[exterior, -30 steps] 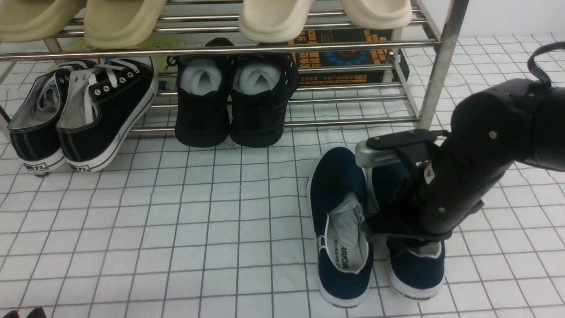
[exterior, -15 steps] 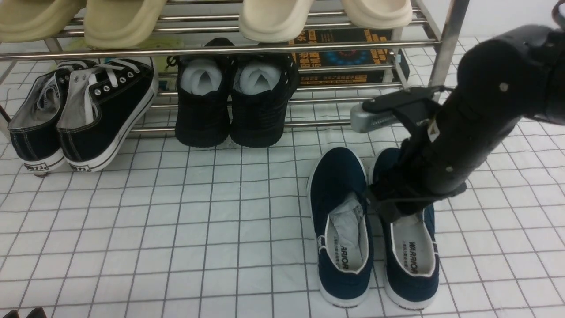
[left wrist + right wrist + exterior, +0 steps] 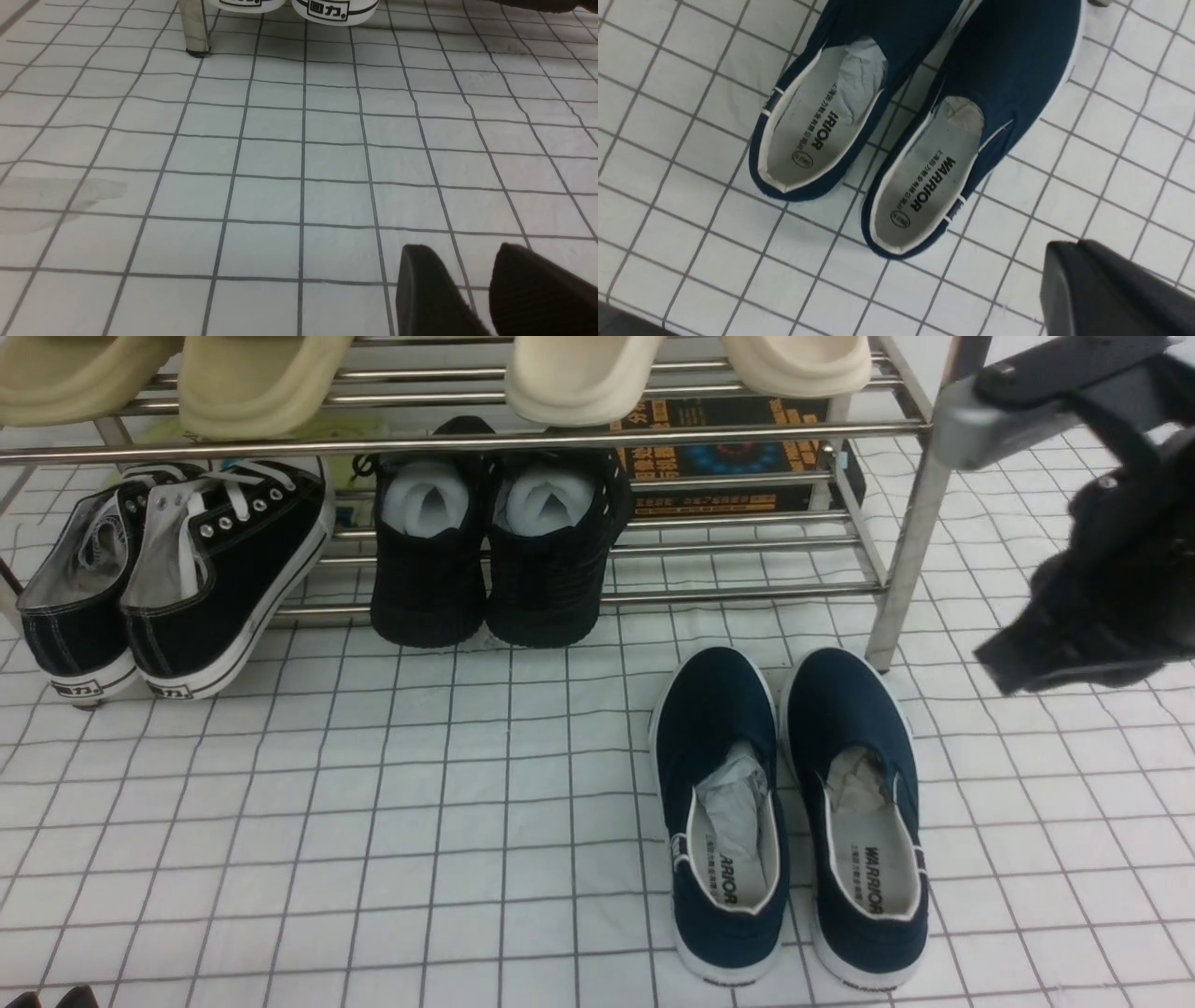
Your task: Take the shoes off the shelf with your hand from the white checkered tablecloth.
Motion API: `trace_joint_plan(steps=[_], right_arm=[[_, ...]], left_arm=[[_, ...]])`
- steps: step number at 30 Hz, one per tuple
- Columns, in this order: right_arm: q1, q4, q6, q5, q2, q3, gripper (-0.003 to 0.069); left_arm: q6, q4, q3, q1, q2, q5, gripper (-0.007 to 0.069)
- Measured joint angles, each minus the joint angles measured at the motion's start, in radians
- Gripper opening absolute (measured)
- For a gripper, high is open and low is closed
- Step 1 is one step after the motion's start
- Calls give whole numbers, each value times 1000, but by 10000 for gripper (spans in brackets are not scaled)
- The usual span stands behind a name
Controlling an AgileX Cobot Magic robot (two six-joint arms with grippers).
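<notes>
The white checkered tablecloth (image 3: pixel 373 896) spreads widest, slightly wrinkled. Across its far side stands the shiny metal shelf (image 3: pixel 747 595), pale clogs (image 3: pixel 257 383) on its upper tier. To the right, the right hand (image 3: pixel 1069 247) is raised clear of the shoes, its fingers together, gripping nothing. The left hand (image 3: pixel 460 254), at the near left, has a narrow gap between its fingertips. The navy slip-ons (image 3: pixel 714 709) lie side by side on the cloth, right of centre, toes toward the shelf, white soles down.
</notes>
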Motion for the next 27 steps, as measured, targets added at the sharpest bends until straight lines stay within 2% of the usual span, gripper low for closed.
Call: trace_joint_plan(steps=[6, 9, 14, 15, 18, 20, 22, 27], right_arm=[[0, -5, 1, -22, -218, 156, -16], [0, -8, 37, -121, -378, 313, -16], [0, -11, 131, -464, -627, 635, -16], [0, -11, 131, -464, -635, 648, -16], [0, -14, 143, -789, -737, 867, -16], [0, -16, 144, -883, -753, 922, -16], [0, -21, 146, -1065, -767, 1006, -14], [0, -49, 146, -1266, -768, 1066, -10]], left_arm=[[0, 0, 0, 0, 0, 0, 239], [0, 0, 0, 0, 0, 0, 239], [0, 0, 0, 0, 0, 0, 239], [0, 0, 0, 0, 0, 0, 239], [0, 0, 0, 0, 0, 0, 239], [0, 0, 0, 0, 0, 0, 239], [0, 0, 0, 0, 0, 0, 239], [0, 0, 0, 0, 0, 0, 239]])
